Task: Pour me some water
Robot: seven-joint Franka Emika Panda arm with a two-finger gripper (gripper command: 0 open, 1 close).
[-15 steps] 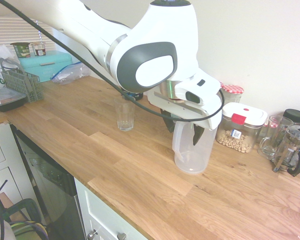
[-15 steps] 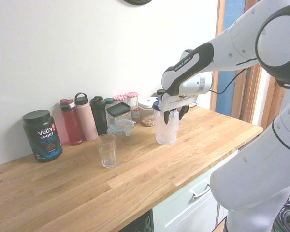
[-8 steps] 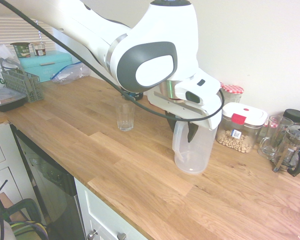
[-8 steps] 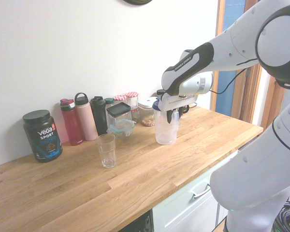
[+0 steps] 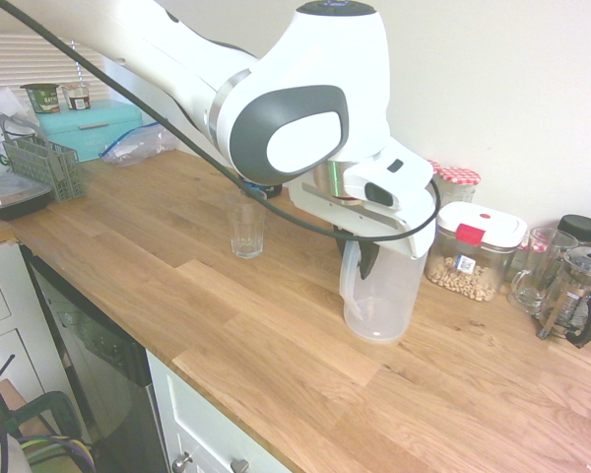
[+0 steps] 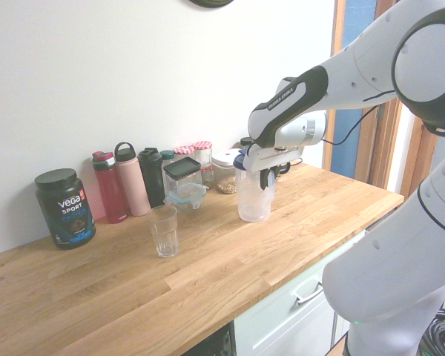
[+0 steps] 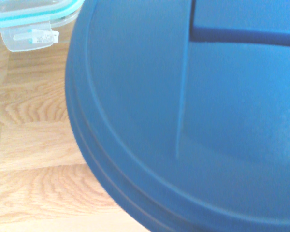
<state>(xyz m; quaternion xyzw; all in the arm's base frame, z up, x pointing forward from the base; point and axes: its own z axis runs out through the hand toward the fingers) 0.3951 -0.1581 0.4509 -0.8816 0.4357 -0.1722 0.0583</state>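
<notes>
A clear plastic pitcher [image 5: 382, 296] with a blue lid stands upright on the wooden counter [image 5: 276, 335]. My gripper [image 5: 367, 258] comes down from above it, its dark fingers shut on the pitcher's handle. The second exterior view shows the same grip, with the gripper [image 6: 268, 178] at the handle side of the pitcher [image 6: 253, 202]. An empty drinking glass [image 5: 246, 229] stands apart from the pitcher, further along the counter, and the second exterior view shows the glass [image 6: 164, 231] to the pitcher's left. The blue lid [image 7: 193, 116] fills most of the wrist view.
Along the wall stand a dark Vega tub [image 6: 64, 207], red, pink and black bottles [image 6: 130, 179], jars [image 5: 476, 248] and a French press [image 5: 575, 293]. A small teal-lidded container [image 6: 185, 194] sits near the pitcher. A teal box [image 5: 87, 128] and dish rack [image 5: 41, 165] occupy the far end.
The gripper's fingers have closed from wide apart onto the pitcher's handle. The pitcher, the glass and the arm have stayed where they were.
</notes>
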